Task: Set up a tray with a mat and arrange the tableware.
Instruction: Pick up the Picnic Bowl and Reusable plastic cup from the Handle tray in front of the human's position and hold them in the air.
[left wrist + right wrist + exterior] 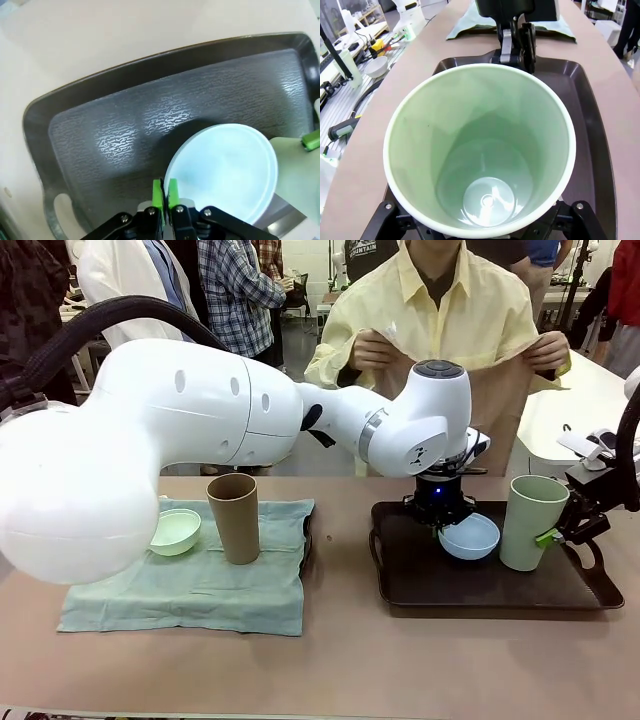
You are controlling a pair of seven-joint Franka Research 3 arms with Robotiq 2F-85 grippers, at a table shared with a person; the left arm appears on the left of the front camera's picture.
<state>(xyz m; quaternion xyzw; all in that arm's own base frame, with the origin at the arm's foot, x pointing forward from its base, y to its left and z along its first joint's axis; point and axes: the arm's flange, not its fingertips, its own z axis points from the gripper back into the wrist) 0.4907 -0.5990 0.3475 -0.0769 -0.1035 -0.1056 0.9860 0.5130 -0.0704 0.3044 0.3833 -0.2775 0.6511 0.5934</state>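
**A:** Which step is going on here?

**B:** Both arms are working at the tray (480,585). Its dark floor is lying bare, with no mat in it. The left tool (165,194) is pinching the rim of the light blue bowl (470,537) between its green pads, and the bowl is hanging tilted just above the tray floor.

**A:** And the other arm?

**B:** The right tool (553,537) is clamping the sage green tumbler (530,520) by its side at the tray's right end. The tumbler is standing upright, but I cannot tell whether its base is touching the tray.

**A:** Where is the rest of the tableware waiting?

**B:** The mint green bowl (176,531) and the brown tumbler (234,518) are sitting just beside each other on a green cloth (200,585). The cloth is spread over a second dark tray, well apart from the first.

**A:** So the mat is missing?

**B:** The person's hands (372,350) are holding up a tan sheet (500,400) at the far side. I am taking that to be the mat, so I am judging the mat step to be the one not yet done.

**A:** What is the next move asking for?

**B:** As I read it, both pieces need carrying clear of the tray so the sheet can go in flat. The bowl needs care, since a rim pinch is letting it tip. After that comes lowering each piece onto the mat, letting go only once its base is resting.
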